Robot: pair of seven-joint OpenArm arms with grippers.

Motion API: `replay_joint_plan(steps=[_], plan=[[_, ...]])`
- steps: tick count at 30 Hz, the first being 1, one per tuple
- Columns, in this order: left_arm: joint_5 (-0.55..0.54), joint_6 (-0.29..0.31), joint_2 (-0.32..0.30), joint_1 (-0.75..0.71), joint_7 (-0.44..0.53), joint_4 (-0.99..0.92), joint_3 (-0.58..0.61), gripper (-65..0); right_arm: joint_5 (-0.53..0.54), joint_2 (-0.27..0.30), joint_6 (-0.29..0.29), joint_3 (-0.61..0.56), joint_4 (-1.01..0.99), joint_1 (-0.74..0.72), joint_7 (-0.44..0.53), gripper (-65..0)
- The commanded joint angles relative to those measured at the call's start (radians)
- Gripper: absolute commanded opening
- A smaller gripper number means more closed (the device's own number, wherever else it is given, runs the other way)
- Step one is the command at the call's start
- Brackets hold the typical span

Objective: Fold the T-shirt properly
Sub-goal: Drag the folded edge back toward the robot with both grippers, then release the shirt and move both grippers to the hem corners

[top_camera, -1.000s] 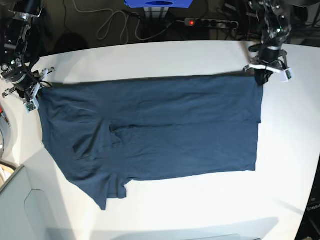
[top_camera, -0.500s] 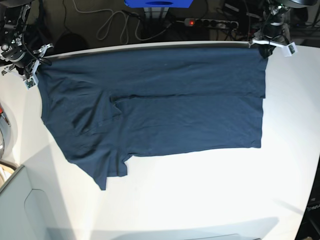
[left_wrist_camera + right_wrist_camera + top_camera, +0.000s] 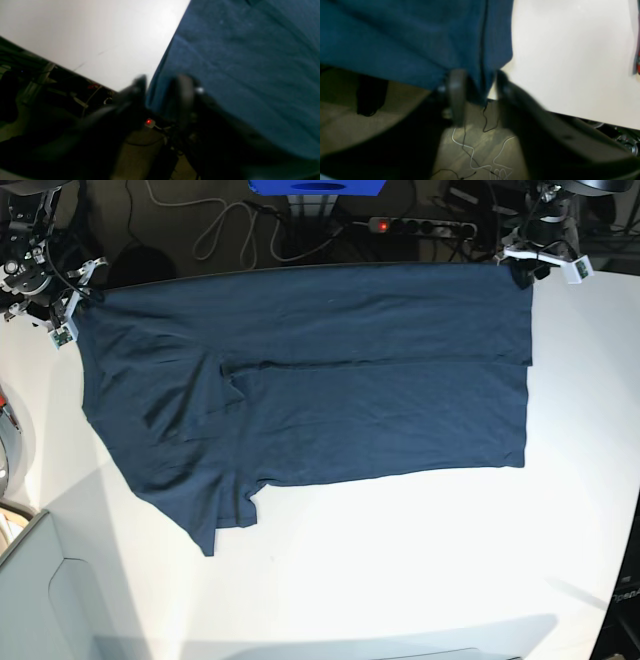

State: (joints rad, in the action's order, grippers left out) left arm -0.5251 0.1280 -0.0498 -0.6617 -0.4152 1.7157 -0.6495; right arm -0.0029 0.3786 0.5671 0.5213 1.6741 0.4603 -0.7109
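The T-shirt (image 3: 320,380) lies spread across the far half of the white tabletop (image 3: 420,560), its long top edge running along the tabletop's far rim and a sleeve (image 3: 215,520) pointing toward the near-left side. A horizontal fold line crosses the cloth about a third of the way down from the far edge. The left gripper (image 3: 528,268) sits at the far right corner of the cloth in the base view, and the right gripper (image 3: 62,310) at the far left corner. In the left wrist view the two dark fingers (image 3: 183,100) stand apart with the corner of the navy cloth (image 3: 245,70) lying between them, not pinched; the picture is blurred, so contact with either finger cannot be told. In the right wrist view the fingers (image 3: 456,92) are likewise spread, the hem corner (image 3: 480,82) hanging in the gap, over the tabletop's edge. Beyond the far rim a power strip (image 3: 420,226) with a red light and loose cables (image 3: 225,230) lie on the floor.
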Motion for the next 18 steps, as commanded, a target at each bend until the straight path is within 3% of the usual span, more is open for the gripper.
replay_joint_plan(steps=[1,3,5,10,13,18], plan=[[-0.008,0.0,-0.008,-0.01,0.025,0.02,-0.01,-33.4,0.004,0.016,0.003,0.024,0.022,-0.004,0.01,-35.6],[-0.008,0.0,-0.008,-0.01,0.026,0.039,-0.011,-27.3,0.005,0.009,0.003,0.067,0.059,-0.002,0.01,-29.9],[-0.008,0.0,-0.008,-0.013,0.028,0.082,-0.013,-25.6,0.002,-0.014,0.003,0.11,0.111,-0.002,0.007,-27.2],[-0.008,0.0,0.026,0.006,0.026,0.217,-0.071,-25.6,0.002,-0.033,0.003,0.175,0.237,-0.007,0.001,-26.8],[0.004,0.0,0.021,0.099,0.025,0.246,-0.1,-25.6,0.004,-0.033,0.003,0.164,0.261,-0.018,0.001,-26.8],[0.044,-0.001,-0.089,0.313,0.025,0.111,-0.054,-25.6,0.001,-0.049,0.003,0.11,0.258,-0.077,-0.042,-26.8]])
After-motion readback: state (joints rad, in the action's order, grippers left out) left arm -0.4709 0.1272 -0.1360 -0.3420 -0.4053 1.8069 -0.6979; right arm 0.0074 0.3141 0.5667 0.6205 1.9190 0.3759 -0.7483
